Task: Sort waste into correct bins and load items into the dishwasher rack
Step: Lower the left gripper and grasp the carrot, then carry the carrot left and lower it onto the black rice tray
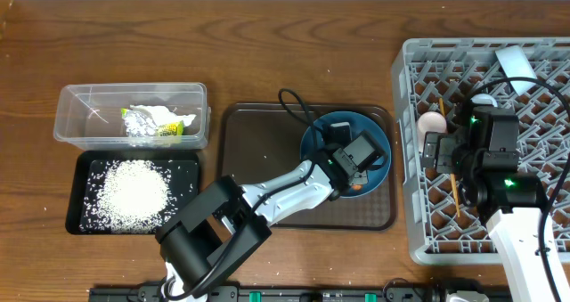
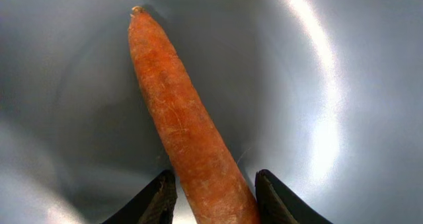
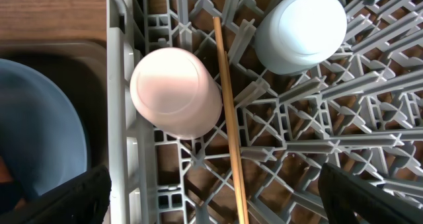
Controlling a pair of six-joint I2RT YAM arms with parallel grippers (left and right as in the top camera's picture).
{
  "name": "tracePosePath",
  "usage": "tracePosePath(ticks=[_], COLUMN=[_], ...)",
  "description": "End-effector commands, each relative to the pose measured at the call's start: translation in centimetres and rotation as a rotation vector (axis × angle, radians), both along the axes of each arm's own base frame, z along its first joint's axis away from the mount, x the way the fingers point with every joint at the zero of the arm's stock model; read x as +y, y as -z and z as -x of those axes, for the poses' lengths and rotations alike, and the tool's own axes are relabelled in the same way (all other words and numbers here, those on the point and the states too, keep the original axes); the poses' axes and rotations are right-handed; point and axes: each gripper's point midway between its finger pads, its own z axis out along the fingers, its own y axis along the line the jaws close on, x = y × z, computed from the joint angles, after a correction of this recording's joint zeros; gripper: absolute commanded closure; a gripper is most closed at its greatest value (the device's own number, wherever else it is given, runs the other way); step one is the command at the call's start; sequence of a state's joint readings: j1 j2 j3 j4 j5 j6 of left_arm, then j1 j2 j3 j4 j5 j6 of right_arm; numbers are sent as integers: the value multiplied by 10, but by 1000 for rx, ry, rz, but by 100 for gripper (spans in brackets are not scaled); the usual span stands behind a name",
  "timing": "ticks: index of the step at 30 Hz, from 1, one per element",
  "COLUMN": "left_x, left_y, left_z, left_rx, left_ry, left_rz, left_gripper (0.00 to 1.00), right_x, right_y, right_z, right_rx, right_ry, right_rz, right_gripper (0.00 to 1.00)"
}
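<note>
The left pincer [image 2: 215, 201] was down inside the blue plate [image 1: 313, 138], jaws drawn narrow around the thick end of the carrot piece [image 2: 185, 125]. From its own camera one of its dark fingers [image 2: 158, 197] lay against each side of the carrot, which lay flat on the plate's shiny bottom with its thin tip pointing away. From above, only a speck of orange showed under the pincer, by the plate's near-right rim. The plate itself sat on the right half of the brown tray [image 1: 258, 173], in the middle of the desk [image 1: 267, 44].

The right pincer [image 3: 215, 197] hung over the left part of the grey rack [image 1: 499, 240], which filled the desk's right edge. Its jaws stood as wide as could be, holding and touching nothing. Below it, the pink cup [image 3: 175, 92] stood against the rack's left wall. A wooden chopstick [image 3: 228, 118] lay on the lattice just beside that cup. The pale blue cup [image 3: 301, 29] stood farther in.

Towards the desk's left edge, the clear tub [image 1: 80, 115] held the foil wrapper [image 1: 169, 131] and the tissue [image 1: 147, 115]. In front of it, the black tray [image 1: 85, 215] carried a heap of rice [image 1: 134, 191].
</note>
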State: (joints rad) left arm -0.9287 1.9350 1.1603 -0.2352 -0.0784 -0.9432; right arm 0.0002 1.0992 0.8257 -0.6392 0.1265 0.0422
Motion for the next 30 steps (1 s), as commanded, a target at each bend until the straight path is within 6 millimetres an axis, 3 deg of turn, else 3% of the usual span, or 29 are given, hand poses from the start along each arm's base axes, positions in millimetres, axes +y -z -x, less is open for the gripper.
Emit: tracePosePath(ticks=[1,8,15,20,24,30], left_x=[-1,5,9,29,70,165], left_y=[2,-16,-64,-99,-125,-160], left_z=[-4,-15,-24,-34,-46,-62], left_rx=[-6,-77,-151,-181,-188,-186], left_ry=[-5,-27,-40,-88,-172,-380], left_rz=[-12,-23,41,75,71,43], left_gripper=[63,73,73,74,78,85], right_x=[-1,-1,-1,-1,-1,-1], right_y=[-9,-9,-9,-9,-9,-9], right_z=[-3,-3,-3,-3,-3,-3], right_rx=[-26,-26,-26,-26,-26,-26], right_ry=[14,14,14,14,14,14], right_rz=[-11,-11,-11,-11,-11,-11], right_gripper=[1,1,1,1,1,1])
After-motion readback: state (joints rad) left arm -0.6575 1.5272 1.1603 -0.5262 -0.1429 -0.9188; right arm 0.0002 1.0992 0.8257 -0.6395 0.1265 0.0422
